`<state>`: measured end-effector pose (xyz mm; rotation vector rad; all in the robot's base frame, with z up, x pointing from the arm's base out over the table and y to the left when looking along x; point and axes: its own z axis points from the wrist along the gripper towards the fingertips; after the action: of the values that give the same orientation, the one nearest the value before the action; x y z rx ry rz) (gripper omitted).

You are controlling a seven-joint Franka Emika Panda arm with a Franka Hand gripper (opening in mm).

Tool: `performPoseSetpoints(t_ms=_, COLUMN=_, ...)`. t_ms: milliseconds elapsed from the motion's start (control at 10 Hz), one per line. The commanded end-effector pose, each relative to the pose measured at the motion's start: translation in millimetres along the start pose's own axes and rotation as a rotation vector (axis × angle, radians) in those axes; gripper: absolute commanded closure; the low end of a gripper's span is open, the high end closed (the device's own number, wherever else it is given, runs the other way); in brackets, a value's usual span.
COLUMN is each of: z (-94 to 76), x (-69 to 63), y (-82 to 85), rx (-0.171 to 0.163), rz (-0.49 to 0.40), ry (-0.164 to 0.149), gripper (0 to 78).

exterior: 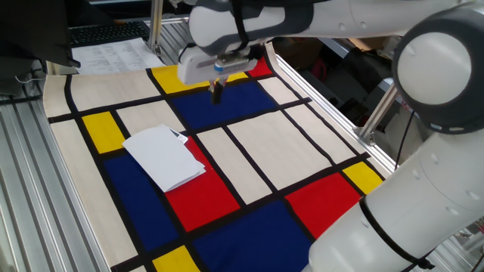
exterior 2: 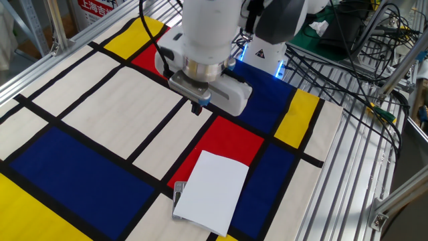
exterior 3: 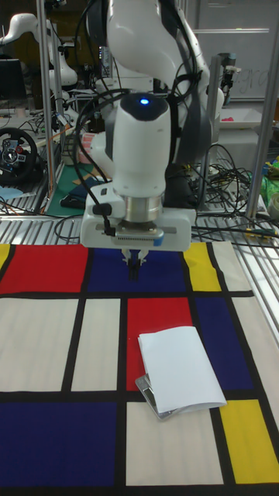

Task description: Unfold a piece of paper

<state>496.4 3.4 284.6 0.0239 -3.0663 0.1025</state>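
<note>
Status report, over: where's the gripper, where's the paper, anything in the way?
Gripper shut, empty, above the mat, apart from the paper. Piece of paper folded, flat on the mat. Small grey block tucked at its edge; path otherwise open.

Red sign (exterior 2: pixel 99 6), top edge: white characters, too small to read.
</note>
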Motion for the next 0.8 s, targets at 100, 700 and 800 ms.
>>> performPoseSetpoints(t_ms=100, z=25.2, x=9.7, y=6.1, rx=0.005, rz=0.015, ry=-0.015, gripper=77.6)
performPoseSetpoints(t_ms=700, z=58.2, x=12.2, y=7.4, rx=-0.001, rz=0.031, ry=-0.032, gripper=77.6)
performPoseSetpoints(t_ms=800, z=71.2, x=12.6, y=7.0, rx=-0.006, rz=0.030, ry=-0.031, gripper=77.6)
